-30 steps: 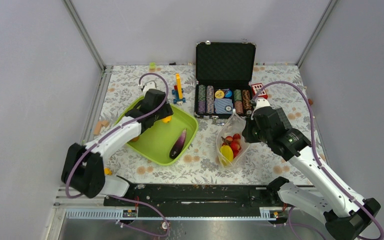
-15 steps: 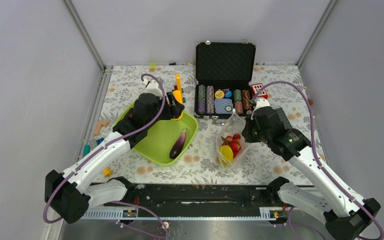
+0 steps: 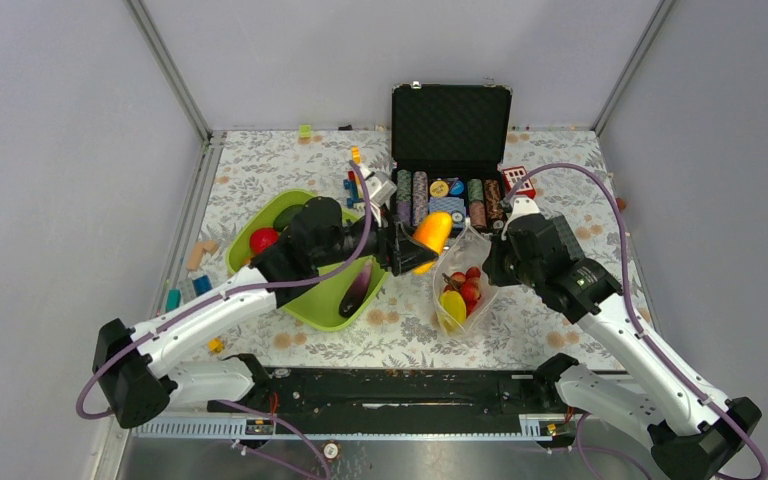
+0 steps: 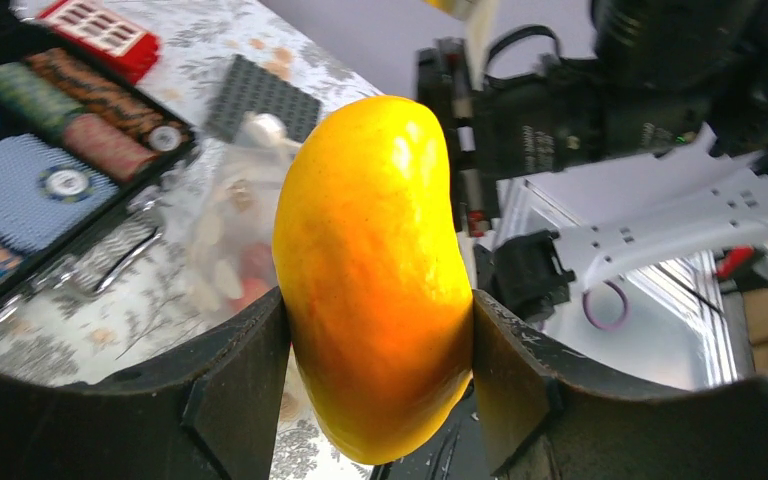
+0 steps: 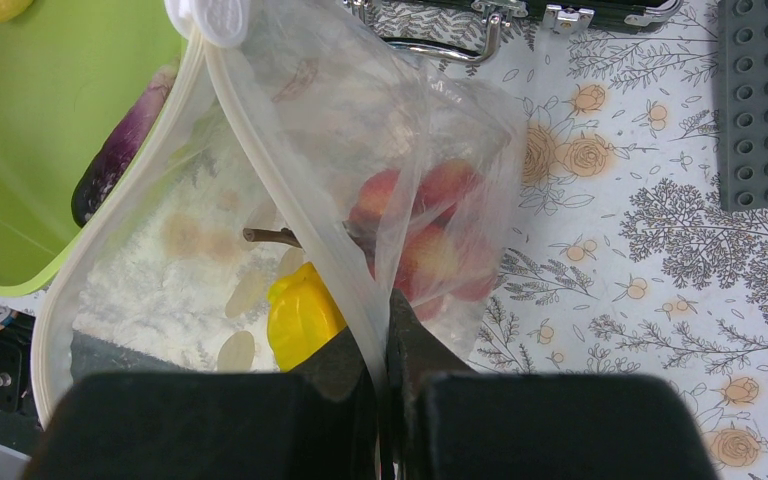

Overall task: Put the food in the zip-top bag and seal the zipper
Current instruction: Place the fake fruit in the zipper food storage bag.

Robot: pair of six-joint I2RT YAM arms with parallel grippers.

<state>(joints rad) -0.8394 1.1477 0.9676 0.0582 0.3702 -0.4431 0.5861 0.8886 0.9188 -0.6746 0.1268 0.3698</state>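
Fingers of my left gripper (image 4: 375, 310) clamp one orange-yellow mango (image 4: 370, 200) beside the one zip-top bag (image 3: 450, 272), mid-table; my right gripper (image 5: 385, 320) pinches its rim. The green tray (image 3: 320, 306) holds one eggplant (image 3: 357, 288), one red fruit (image 3: 263, 240), one dark green fruit (image 3: 287, 216).

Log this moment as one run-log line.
left tool: gripping mango beside zip-top bag | right tool: shut on bag rim | lime-green tray: eggplant inside

The mango (image 4: 375, 270) hides most of the zip-top bag (image 4: 225, 225); the bag's film veils part of the aubergine (image 5: 110, 170); the green tray (image 5: 30, 130) runs off-frame.
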